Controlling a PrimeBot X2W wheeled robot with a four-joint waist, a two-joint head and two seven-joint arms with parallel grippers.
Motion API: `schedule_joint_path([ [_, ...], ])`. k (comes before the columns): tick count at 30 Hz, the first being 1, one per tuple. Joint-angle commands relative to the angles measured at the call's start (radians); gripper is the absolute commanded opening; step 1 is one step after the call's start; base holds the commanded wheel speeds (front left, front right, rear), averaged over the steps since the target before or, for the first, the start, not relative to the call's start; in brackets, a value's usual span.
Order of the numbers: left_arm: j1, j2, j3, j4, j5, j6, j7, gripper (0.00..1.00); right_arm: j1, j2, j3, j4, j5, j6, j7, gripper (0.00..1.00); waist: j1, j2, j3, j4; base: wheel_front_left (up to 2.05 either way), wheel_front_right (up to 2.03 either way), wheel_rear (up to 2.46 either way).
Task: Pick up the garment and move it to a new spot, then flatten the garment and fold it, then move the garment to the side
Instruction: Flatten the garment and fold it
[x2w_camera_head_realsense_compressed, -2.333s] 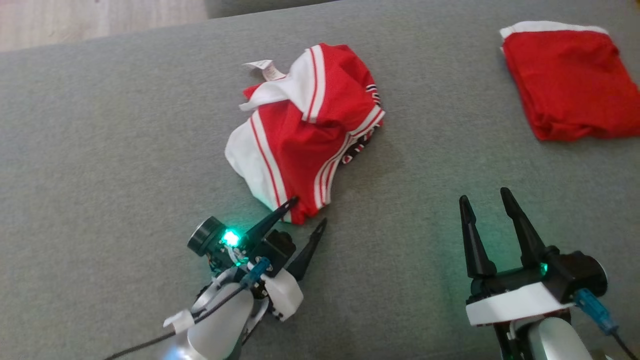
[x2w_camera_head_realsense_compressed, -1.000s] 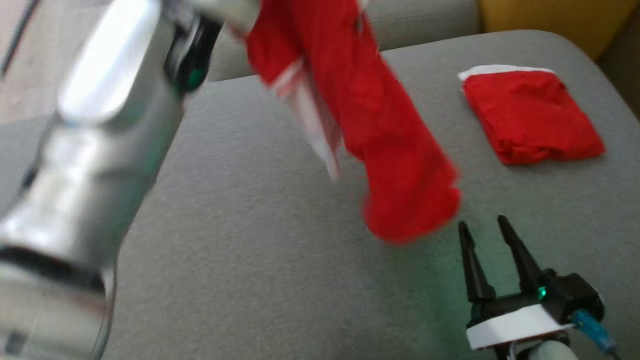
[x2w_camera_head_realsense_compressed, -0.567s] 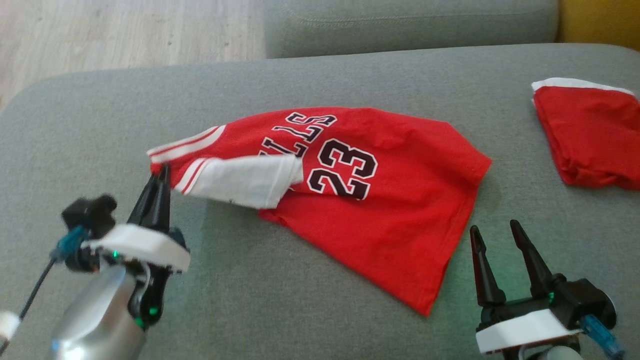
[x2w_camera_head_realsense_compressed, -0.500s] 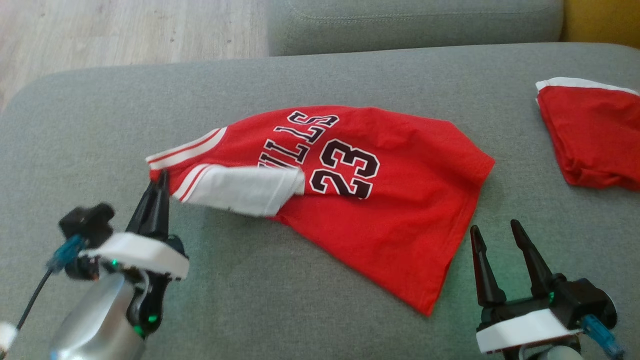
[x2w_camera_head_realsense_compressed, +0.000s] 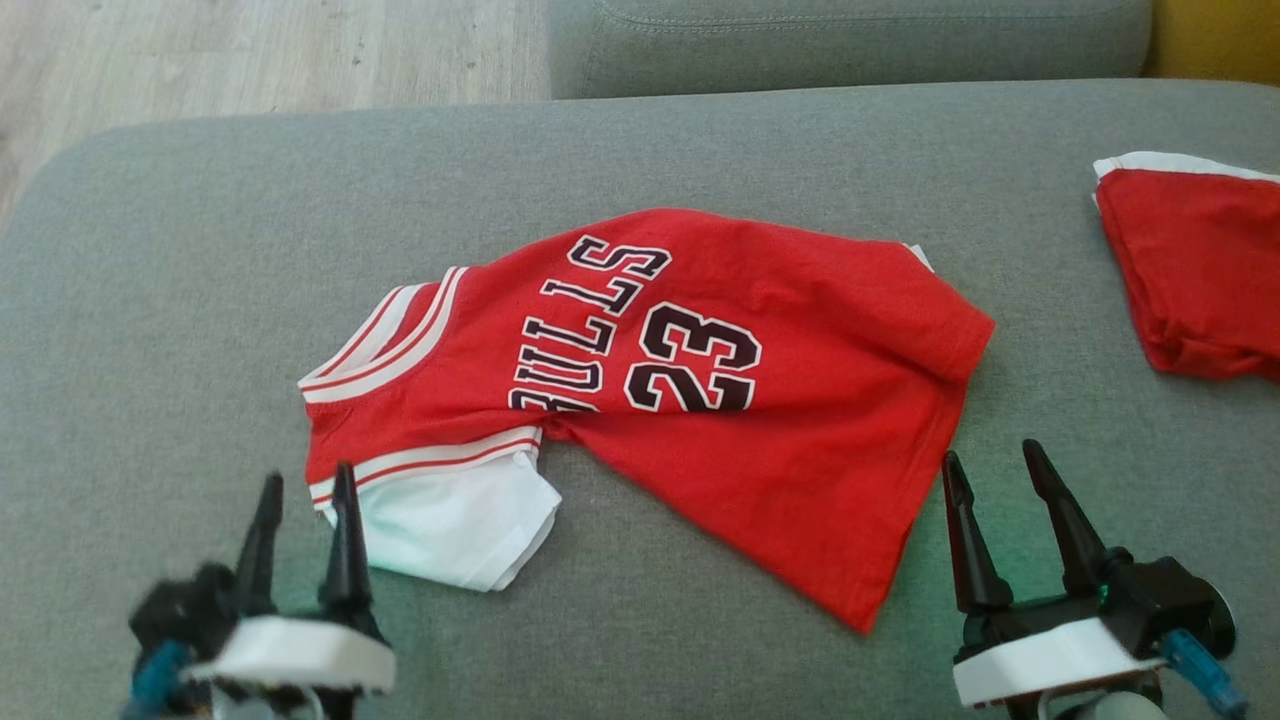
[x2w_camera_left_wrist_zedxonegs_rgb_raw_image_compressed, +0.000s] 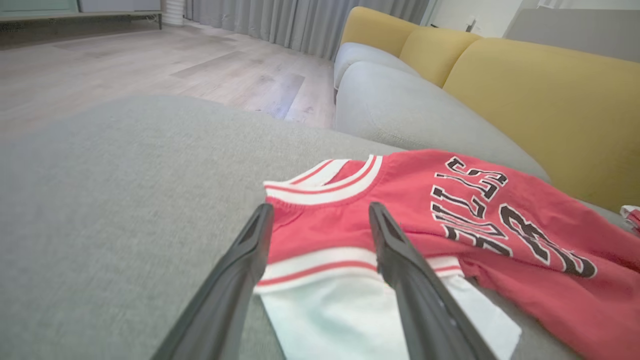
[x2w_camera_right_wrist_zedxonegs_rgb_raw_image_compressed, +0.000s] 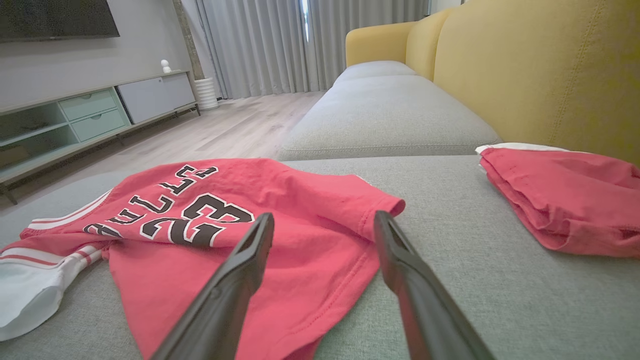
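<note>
Jersey (x2w_camera_head_realsense_compressed: 700, 400) mid-frame, rumpled; white sleeve (x2w_camera_head_realsense_compressed: 450, 520) skewed. Left gripper (x2w_camera_head_realsense_compressed: 306, 476) lower left, right gripper (x2w_camera_head_realsense_compressed: 990, 453) lower right: both spread, empty. Pinch corners, draw outward (gently).

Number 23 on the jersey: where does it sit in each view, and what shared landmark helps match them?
Head view: number 23, centre.
Left wrist view: number 23, right of centre.
Right wrist view: number 23, left of centre.
Shared landmark: the white sleeve.

left hand (x2w_camera_head_realsense_compressed: 306, 475): dark tapered fingers (x2w_camera_head_realsense_compressed: 347, 540), white collar (x2w_camera_head_realsense_compressed: 300, 655), blue plug (x2w_camera_head_realsense_compressed: 155, 678) | right hand (x2w_camera_head_realsense_compressed: 990, 452): same, green light (x2w_camera_head_realsense_compressed: 1103, 593)
</note>
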Motion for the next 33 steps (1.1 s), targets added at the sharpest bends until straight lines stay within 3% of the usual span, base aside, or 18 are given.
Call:
schedule_joint_path([
  [1, 0.008, -0.01, 0.056, -0.036, 0.018, 0.012, -0.012, 1.0, -0.017, -0.006, 0.024, -0.034, -0.003, 0.003, -0.011, 1.0, 0.0, 0.0, 0.001, 0.0, 0.0, 0.0, 0.0],
  [5, 0.087, -0.077, 0.072, -0.053, 0.046, -0.009, -0.012, 1.0, -0.022, -0.006, 0.025, -0.033, -0.004, 0.003, -0.011, 1.0, 0.0, 0.0, 0.008, -0.003, 0.0, 0.0, 0.0],
  [13, 0.109, -0.119, 0.016, 0.077, 0.083, -0.064, -0.012, 1.0, -0.031, -0.006, 0.026, -0.032, 0.004, 0.003, -0.011, 1.0, 0.0, 0.0, 0.025, -0.001, 0.0, 0.0, 0.0],
  [22, -0.031, -0.115, -0.005, 0.267, 0.087, -0.129, -0.012, 1.0, -0.043, -0.006, 0.029, -0.029, -0.006, 0.003, -0.011, 1.0, 0.0, 0.0, 0.041, 0.009, 0.0, 0.0, 0.0],
  [33, -0.075, -0.114, -0.097, 0.21, 0.06, -0.143, -0.012, 1.0, -0.041, -0.006, 0.032, -0.02, -0.014, 0.003, -0.011, 1.0, 0.0, 0.0, 0.02, 0.006, 0.0, 0.0, 0.0],
])
